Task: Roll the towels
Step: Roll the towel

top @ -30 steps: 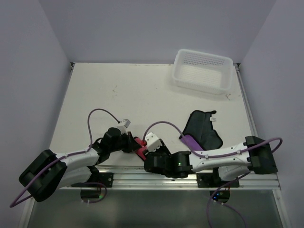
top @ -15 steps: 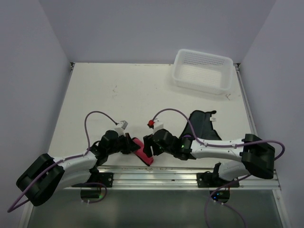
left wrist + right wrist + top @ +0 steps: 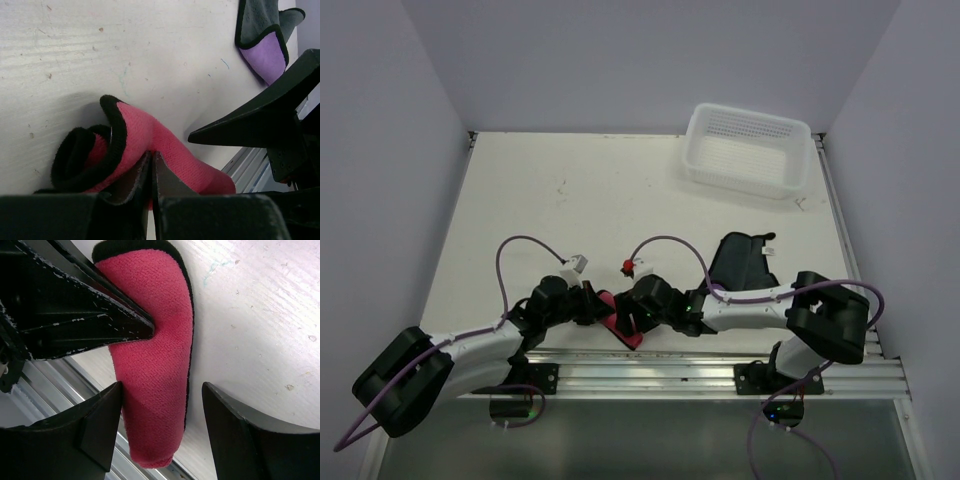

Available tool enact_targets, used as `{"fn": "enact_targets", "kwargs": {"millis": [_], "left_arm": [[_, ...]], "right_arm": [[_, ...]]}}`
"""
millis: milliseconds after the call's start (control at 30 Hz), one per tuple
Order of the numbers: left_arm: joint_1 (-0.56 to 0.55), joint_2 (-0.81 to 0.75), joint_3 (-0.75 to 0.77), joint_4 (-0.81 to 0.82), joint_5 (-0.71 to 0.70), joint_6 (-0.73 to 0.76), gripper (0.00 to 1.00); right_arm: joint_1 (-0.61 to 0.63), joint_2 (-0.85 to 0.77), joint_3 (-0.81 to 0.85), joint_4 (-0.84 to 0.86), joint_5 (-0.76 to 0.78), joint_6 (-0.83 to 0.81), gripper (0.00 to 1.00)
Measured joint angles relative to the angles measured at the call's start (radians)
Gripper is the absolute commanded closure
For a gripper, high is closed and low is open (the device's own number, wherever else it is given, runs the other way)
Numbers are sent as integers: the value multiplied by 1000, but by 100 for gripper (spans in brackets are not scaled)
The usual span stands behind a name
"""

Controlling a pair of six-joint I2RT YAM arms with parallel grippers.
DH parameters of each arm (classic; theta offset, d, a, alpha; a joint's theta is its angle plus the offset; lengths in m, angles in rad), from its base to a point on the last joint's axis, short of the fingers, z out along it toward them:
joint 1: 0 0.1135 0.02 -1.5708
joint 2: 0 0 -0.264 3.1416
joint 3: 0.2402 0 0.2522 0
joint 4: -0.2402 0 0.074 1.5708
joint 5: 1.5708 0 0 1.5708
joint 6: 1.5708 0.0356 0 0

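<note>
The pink-red towel (image 3: 621,327), black-edged and partly rolled, lies at the table's near edge between both grippers. My left gripper (image 3: 597,305) is shut, its tips pinching the towel's (image 3: 175,150) side next to the rolled black-edged end. My right gripper (image 3: 631,318) is open and straddles the roll's (image 3: 155,340) near end, with one finger (image 3: 100,430) touching it and the other finger (image 3: 240,435) apart from it. The purple towel with black fabric (image 3: 744,266) lies flat to the right; its purple corner shows in the left wrist view (image 3: 267,52).
A white perforated basket (image 3: 703,172) stands at the far right. The metal rail (image 3: 720,368) runs along the near table edge just under the pink roll. The right arm (image 3: 750,310) lies across the black fabric's near edge.
My right gripper has shifted slightly at the pink towel and now straddles it. My left gripper has stayed on the pink towel, shifting slightly.
</note>
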Motion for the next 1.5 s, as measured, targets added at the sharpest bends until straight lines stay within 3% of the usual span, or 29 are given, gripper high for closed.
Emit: {"fn": "enact_targets", "kwargs": {"millis": [200, 433, 733, 867, 967, 1100, 1500], "left_arm": [[0, -5, -2, 0, 0, -5, 92], [0, -19, -8, -5, -10, -32, 92], [0, -42, -16, -18, -18, -60, 93], [0, -64, -18, -39, -24, -70, 83], [-2, -90, -8, -71, -26, -77, 64], [-5, -103, 56, -143, -46, -71, 53], [9, -21, 254, -304, -116, -42, 48]], "right_arm": [[0, 7, -28, 35, 0, 5, 43], [45, 31, -28, 50, 41, -2, 46], [149, 92, 30, 13, 174, -17, 77], [161, 94, 49, -14, 201, -23, 85], [179, 99, 74, -55, 241, -40, 89], [200, 99, 98, -118, 310, -65, 96], [282, 99, 137, -352, 584, -94, 100]]}}
